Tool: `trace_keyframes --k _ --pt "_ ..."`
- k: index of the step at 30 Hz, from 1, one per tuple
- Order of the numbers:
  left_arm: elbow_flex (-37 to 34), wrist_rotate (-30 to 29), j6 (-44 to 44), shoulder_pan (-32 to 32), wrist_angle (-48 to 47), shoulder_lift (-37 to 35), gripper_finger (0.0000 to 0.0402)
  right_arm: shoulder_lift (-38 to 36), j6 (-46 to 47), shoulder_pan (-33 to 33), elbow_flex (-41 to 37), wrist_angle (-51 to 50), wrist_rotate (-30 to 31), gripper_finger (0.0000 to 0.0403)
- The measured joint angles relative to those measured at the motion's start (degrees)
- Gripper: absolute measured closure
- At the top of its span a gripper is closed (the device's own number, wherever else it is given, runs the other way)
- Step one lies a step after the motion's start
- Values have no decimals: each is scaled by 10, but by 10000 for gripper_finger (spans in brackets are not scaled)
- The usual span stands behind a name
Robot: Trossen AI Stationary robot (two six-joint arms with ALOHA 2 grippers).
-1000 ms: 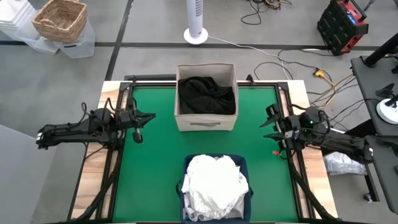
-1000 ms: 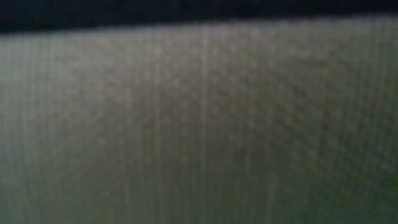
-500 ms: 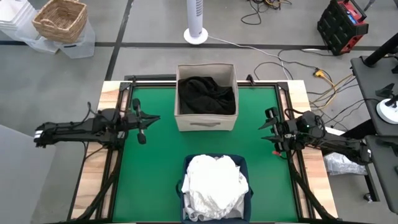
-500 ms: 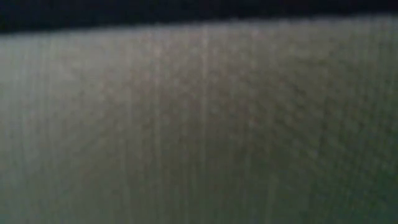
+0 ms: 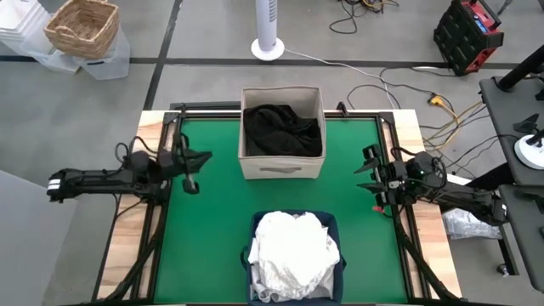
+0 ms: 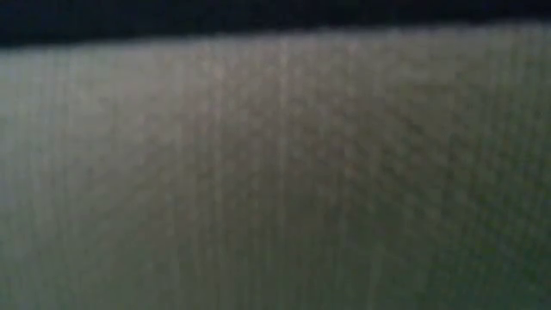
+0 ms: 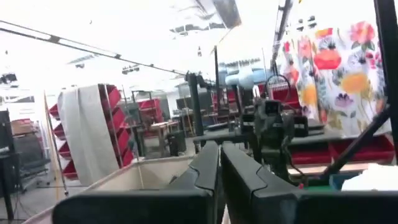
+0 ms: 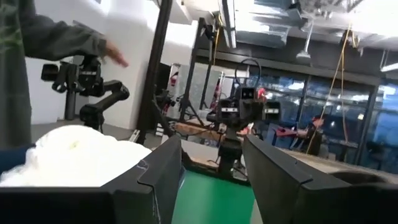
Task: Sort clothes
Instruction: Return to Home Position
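Black clothes (image 5: 282, 129) lie in the beige fabric box (image 5: 280, 166) at the table's far middle. White clothes (image 5: 293, 248) fill the navy bin (image 5: 333, 228) at the near middle and rise above its rim. My left gripper (image 5: 204, 159) hovers shut at the table's left edge, pointing right across the green mat; its fingers (image 7: 219, 171) lie together. My right gripper (image 5: 364, 174) hovers open at the right edge, pointing left, with nothing between its fingers (image 8: 214, 168). The white clothes (image 8: 74, 155) show past it.
The green mat (image 5: 212, 221) between the arms is bare. A blurred grey-green surface fills the low view. A person's hand and sleeve (image 8: 68, 40) show in the room beyond the table. A wicker basket (image 5: 82, 27) and a fan stand (image 5: 268, 34) stand on the floor.
My left gripper has tipped upward a little while staying shut at the left edge. My right gripper has sunk slightly and stays open. The clothes in both containers lie as before.
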Motion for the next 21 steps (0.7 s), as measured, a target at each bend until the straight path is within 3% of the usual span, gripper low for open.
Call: trace_keyframes --k 9,16,21 --pt "-2 0 0 0 8 -2 402 0 33 0 0 -1 10 239" --pt "-82 0 0 0 10 -103 402 0 36 0 0 -1 11 247" --pt "-74 0 -1 0 -185 -177 402 0 47 0 -1 -1 11 242"
